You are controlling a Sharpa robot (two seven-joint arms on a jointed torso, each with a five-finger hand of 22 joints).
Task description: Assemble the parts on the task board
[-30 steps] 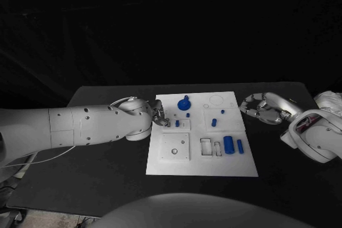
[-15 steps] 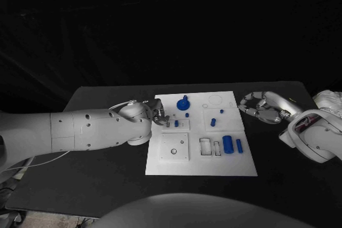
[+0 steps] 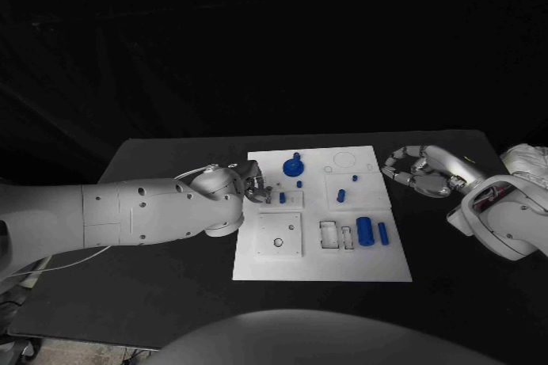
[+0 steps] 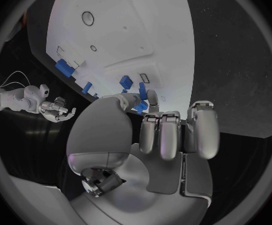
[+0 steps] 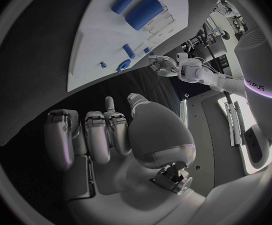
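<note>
Risk: our left hand (image 3: 257,188) sits at the task board (image 3: 323,262) edge, fingertips crowding the small blue peg (image 3: 282,197); whether they pinch it we can't tell. A nudge could tip it. Right hand (image 3: 413,172) hovers off-board, fingers curled, holding nothing.

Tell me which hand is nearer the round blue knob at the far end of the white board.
Left. The left hand sits at the board's left edge, just beside and slightly nearer the robot than the round blue knob. The right hand hovers off the board's right edge, across its full width.
</note>
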